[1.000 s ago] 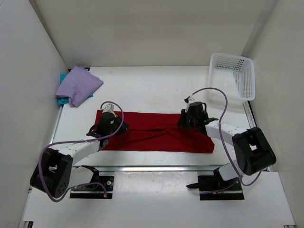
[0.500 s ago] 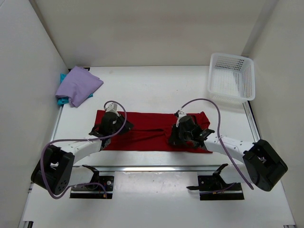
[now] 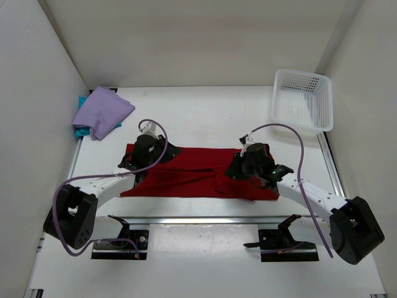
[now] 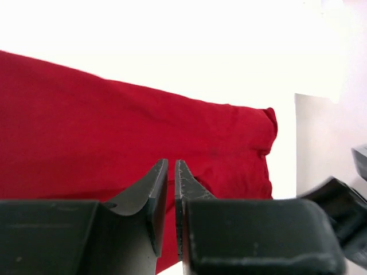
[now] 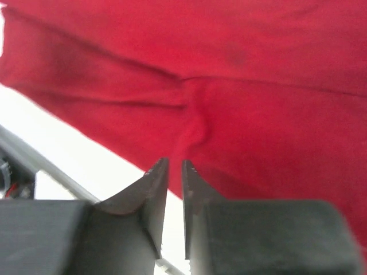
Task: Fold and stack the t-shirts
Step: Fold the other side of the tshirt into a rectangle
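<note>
White bench (image 3: 205, 112) inside pale walls (image 3: 186, 43) carries your red t-shirt (image 3: 192, 177); over it, left fingers (image 4: 155, 195) and right fingers (image 5: 156, 195) sit nearly together, holding nothing.

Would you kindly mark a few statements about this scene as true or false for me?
1. The red shirt lies spread out in a long strip. True.
2. The lavender shirt is in the white basket. False: it lies on the teal shirt at the far left.
3. The left hand is spread wide open. False: its fingers are almost together.
4. The right hand is over the red shirt. True.
</note>
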{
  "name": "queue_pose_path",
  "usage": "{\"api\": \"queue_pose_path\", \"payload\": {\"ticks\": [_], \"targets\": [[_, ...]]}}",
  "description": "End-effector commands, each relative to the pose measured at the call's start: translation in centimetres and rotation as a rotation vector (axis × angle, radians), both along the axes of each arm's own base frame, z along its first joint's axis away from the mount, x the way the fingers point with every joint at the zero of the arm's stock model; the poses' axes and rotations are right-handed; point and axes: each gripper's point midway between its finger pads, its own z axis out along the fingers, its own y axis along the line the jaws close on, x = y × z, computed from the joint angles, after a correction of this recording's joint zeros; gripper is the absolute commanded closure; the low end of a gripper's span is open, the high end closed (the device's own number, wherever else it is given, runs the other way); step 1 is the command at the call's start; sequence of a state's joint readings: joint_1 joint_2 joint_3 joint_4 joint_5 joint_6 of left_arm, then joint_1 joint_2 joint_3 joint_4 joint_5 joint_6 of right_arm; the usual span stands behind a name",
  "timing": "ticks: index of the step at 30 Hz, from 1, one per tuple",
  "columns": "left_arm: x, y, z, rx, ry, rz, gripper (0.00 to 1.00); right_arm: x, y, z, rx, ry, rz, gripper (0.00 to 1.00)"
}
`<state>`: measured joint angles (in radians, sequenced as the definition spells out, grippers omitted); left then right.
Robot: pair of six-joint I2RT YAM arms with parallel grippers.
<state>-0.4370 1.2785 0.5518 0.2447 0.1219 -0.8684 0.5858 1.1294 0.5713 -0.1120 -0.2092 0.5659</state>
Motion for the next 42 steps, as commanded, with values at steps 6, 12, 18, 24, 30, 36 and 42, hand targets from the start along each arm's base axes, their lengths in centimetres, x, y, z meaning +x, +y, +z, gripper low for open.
{"api": "queue_pose_path", "payload": {"ticks": [6, 12, 18, 24, 30, 36, 42], "targets": [[-1.2, -4.8, -0.7, -0.019, 0.03, -0.144, 0.79, -1.7, 2.5, -4.7, -0.126, 0.073, 0.108, 0.93], [-1.3, -7.4, -1.5, 0.009, 0.05, -0.202, 0.78, -1.7, 3.3, -3.1, -0.096, 0.038, 0.177, 0.94], [2.3, -8.2, -2.7, -0.032, 0.09, -0.171, 0.79, 4.1, -3.4, 2.2, 0.002, -0.126, -0.07, 0.77], [5.3, -4.8, -5.3, -0.088, 0.169, -0.078, 0.8, 10.9, -15.2, 2.3, -0.092, -0.166, -0.429, 0.97], [5.8, -1.3, -6.7, -0.078, 0.189, 0.004, 0.79, 13.3, -18.2, 1.0, -0.192, -0.136, -0.49, 0.77], [5.9, 0.7, -8.1, -0.116, 0.229, 0.039, 0.79, 14.4, -18.3, -1.0, -0.227, -0.085, -0.489, 0.7], [6.1, 1.8, -8.7, -0.116, 0.243, 0.068, 0.8, 15.2, -18.6, -2.2, -0.261, -0.068, -0.51, 0.91]]}}
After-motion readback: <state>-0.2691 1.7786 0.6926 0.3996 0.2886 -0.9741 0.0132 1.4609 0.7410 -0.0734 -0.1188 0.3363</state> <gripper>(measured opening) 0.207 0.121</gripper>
